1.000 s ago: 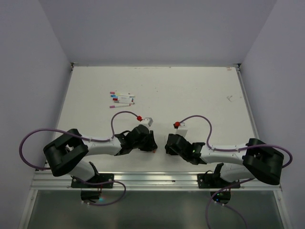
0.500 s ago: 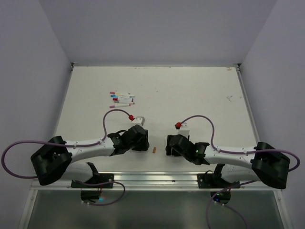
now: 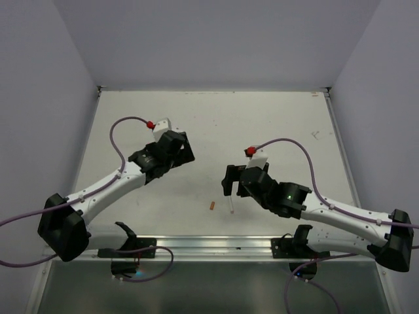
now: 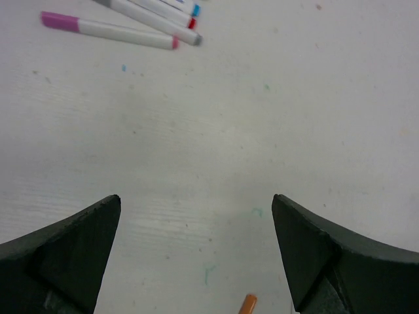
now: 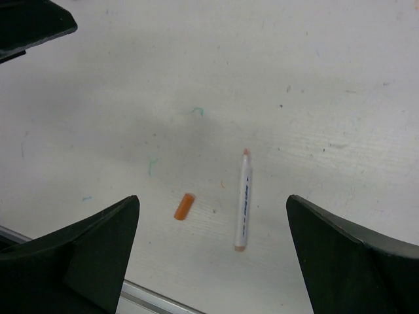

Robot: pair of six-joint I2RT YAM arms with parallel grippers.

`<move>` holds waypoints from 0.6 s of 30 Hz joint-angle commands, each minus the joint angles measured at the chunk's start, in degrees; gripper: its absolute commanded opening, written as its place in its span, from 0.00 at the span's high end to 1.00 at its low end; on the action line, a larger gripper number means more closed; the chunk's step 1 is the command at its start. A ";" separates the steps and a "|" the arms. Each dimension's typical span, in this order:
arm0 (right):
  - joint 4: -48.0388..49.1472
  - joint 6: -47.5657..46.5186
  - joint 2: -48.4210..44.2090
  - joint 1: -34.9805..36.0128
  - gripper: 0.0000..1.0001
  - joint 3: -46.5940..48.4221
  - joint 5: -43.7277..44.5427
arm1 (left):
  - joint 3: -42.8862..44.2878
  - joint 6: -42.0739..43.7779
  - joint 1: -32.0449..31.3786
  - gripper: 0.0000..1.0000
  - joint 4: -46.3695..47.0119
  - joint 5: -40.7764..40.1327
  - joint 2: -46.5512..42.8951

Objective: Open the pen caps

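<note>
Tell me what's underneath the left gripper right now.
Beneath the open left gripper, its wrist view shows bare table, with pens at the top edge and the orange cap at the bottom. From above, the left arm hides those pens.

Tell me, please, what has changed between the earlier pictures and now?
The left hand dropped the orange cap and swung to the far left, toward the other pens. The right hand released the uncapped orange pen, now lying beside the cap. Both hands are open. The other pens seem unmoved.
</note>
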 commanded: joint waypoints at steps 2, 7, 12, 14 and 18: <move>-7.42 -3.51 1.03 -0.52 0.02 6.73 3.05 | 2.95 -5.07 13.16 0.00 -0.88 6.03 5.02; -8.31 -5.36 3.67 -0.69 0.02 10.34 -1.43 | 13.48 -13.86 19.34 0.01 -9.90 5.00 19.31; -6.46 -6.24 2.71 -1.04 0.01 7.89 -2.84 | 25.34 -17.12 22.33 0.02 -16.15 6.58 31.38; -6.29 -6.33 2.36 -1.22 0.02 7.00 -2.67 | 27.64 -18.52 23.03 0.01 -17.41 7.10 35.17; -5.23 -6.59 1.66 -2.62 0.01 4.81 -3.28 | 28.71 -22.74 23.21 0.02 -17.84 5.53 36.50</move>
